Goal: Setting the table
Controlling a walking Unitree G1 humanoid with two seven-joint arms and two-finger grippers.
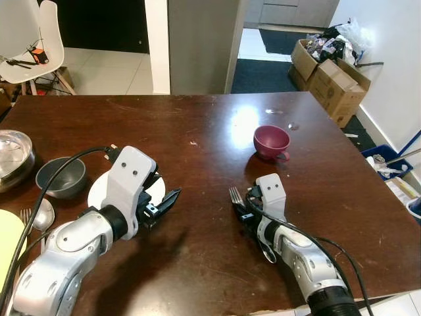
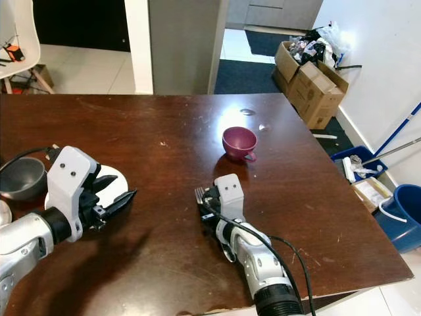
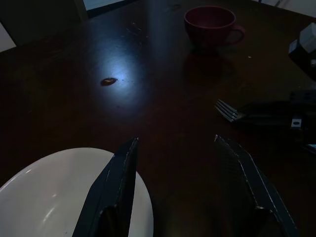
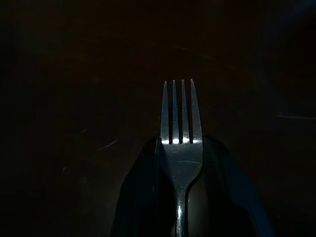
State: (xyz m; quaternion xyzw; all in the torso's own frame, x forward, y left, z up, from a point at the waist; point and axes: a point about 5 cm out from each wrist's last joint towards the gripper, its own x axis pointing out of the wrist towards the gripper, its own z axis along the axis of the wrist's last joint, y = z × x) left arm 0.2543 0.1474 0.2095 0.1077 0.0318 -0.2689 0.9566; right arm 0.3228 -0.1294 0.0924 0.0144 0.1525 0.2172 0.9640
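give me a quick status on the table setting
Right gripper shut on fork, low over the table. Left gripper open, over the white plate edge. Maroon cup beyond the fork, apart from it.

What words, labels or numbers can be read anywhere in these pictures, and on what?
None can be read.
The cardboard boxes by the wall show no legible print.
The maroon cup, white plate and fork held in the right tool carry no markings.

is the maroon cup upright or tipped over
Upright: the maroon cup stands on the table, its open mouth facing up.
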